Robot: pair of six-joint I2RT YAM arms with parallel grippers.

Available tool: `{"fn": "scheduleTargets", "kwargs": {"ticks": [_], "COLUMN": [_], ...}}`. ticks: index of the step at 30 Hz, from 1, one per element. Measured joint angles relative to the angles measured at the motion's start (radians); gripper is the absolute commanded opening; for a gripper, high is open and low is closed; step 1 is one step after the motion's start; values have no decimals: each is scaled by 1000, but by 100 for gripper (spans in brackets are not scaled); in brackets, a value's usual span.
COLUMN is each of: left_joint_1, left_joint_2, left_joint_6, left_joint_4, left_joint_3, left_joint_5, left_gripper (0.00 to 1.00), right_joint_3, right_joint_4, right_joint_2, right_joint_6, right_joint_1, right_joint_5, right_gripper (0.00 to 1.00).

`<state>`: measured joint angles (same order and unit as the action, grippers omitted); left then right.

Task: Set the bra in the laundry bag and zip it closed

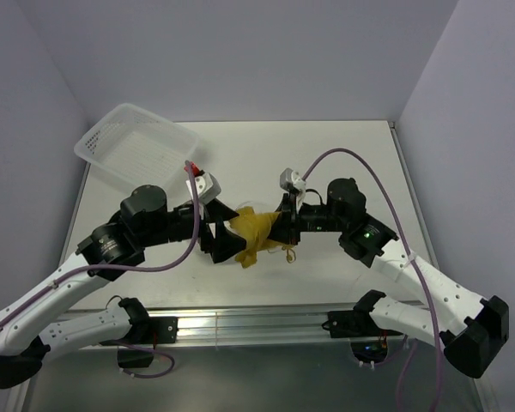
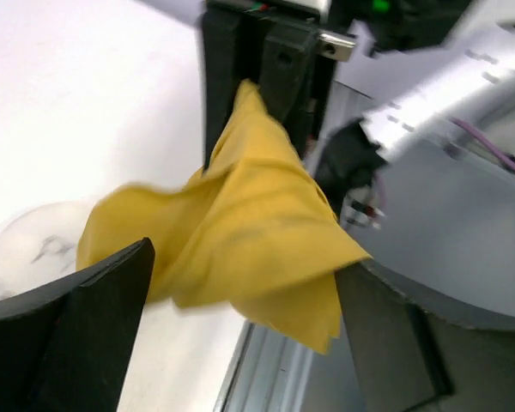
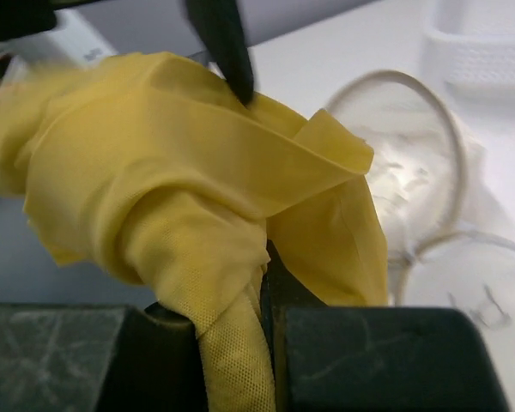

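**Bra (image 1: 253, 233) clamped in right gripper (image 3: 264, 296), mid-table**

Jaws of the right gripper are nearly closed, pinching a rolled strip of the yellow bra. The left gripper (image 2: 240, 292) gapes wide, the bra hanging between its fingers; contact unclear. Just beyond is the laundry bag (image 3: 425, 163), its lid (image 3: 485, 296) lying alongside, with a black mark that is blurred and unreadable. White basket (image 1: 137, 144) farthest, back-left.

No legible text; laundry bag (image 3: 416, 184) shows only a black mark (image 3: 485, 306).

The bra (image 3: 154, 197) is matt yellow cloth with a fine mesh grain. The laundry bag (image 3: 416, 189) is translucent white mesh; the basket (image 1: 137, 144) is smooth perforated white plastic
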<state>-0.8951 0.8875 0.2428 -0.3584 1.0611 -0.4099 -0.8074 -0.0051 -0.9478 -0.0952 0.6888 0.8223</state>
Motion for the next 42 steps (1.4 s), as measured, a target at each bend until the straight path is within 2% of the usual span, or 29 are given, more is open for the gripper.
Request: {"fn": "scheduleTargets", "kwargs": {"ticks": [1,7,11,13,15,16,19,24,26,32,35,36,38,39,42], "left_joint_1": [0,0,19,61,126,152,252,344,358,376,380,381,383,383,385], "left_joint_2": [0,20,32,31,25,21,8,-29,-53,-58,-51,-50,-45,-42,-45], "left_joint_6": [16,121,189,226,274,291,365,472,497,526,531,531,534,534,537], "left_joint_4": [-8,-82,-98,-103,-98,-103,-106,-126,-127,-72,-29,-23,-6,2,21], "left_joint_3": [2,82,122,111,60,27,-126,-356,-398,-425,-454,-458,-461,-462,-466], "left_joint_5": [54,430,658,727,769,776,778,764,762,742,716,711,704,703,701], "left_gripper": [99,99,99,87,82,73,68,70,72,59,43,33,24,14,5], "right_joint_3": [10,43,42,35,14,3,-41,-55,-83,-156,-175,-183,-191,-192,-192], "right_joint_4": [10,65,87,101,127,138,246,480,531,676,721,731,746,752,765], "right_joint_2": [-4,-61,-140,-176,-216,-230,-304,-412,-469,-638,-711,-733,-770,-784,-819], "right_joint_6": [-17,-88,-121,-140,-164,-172,-216,-303,-322,-382,-405,-410,-415,-420,-429], "right_joint_1": [-27,-111,-127,-130,-131,-131,-130,-125,-115,-59,-37,-31,-19,-13,10], "right_joint_5": [-16,-102,-137,-147,-151,-153,-129,-86,-76,-65,-52,-51,-50,-50,-48], "right_gripper": [12,7,0,0,0,0,0,0,0,0,0,0,0,0,0]}}
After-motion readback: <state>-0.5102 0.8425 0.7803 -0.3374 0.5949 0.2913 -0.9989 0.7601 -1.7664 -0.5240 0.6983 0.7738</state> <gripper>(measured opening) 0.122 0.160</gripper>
